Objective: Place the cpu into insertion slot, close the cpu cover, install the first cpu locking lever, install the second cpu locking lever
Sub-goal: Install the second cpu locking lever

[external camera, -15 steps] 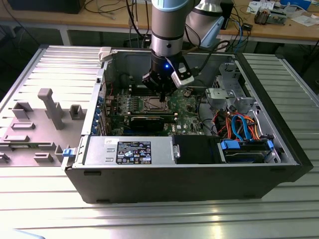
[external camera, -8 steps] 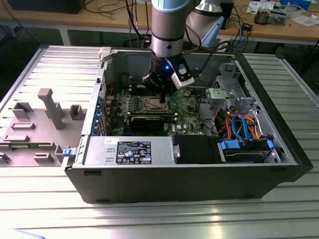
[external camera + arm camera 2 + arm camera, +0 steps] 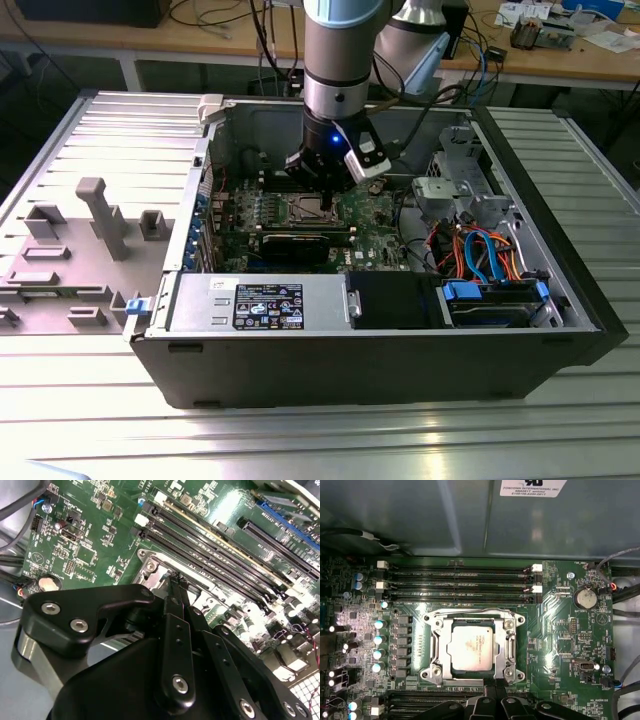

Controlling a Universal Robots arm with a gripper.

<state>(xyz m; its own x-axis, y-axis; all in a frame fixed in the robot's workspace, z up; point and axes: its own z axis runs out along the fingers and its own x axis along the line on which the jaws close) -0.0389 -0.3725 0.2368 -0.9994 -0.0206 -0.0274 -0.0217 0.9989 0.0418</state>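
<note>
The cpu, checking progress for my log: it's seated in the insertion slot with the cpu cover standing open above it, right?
Not quite. In the first wrist view the cpu sits in the insertion slot, but the cpu cover lies closed flat around it, not open.

**Socket half-hidden behind the gripper**

In the second wrist view the gripper [image 3: 175, 587] body covers most of the insertion slot [image 3: 155, 572], so the cpu cover cannot be made out there. In the exterior view, levers beside the slot [image 3: 308, 208] are too small to tell.
</note>
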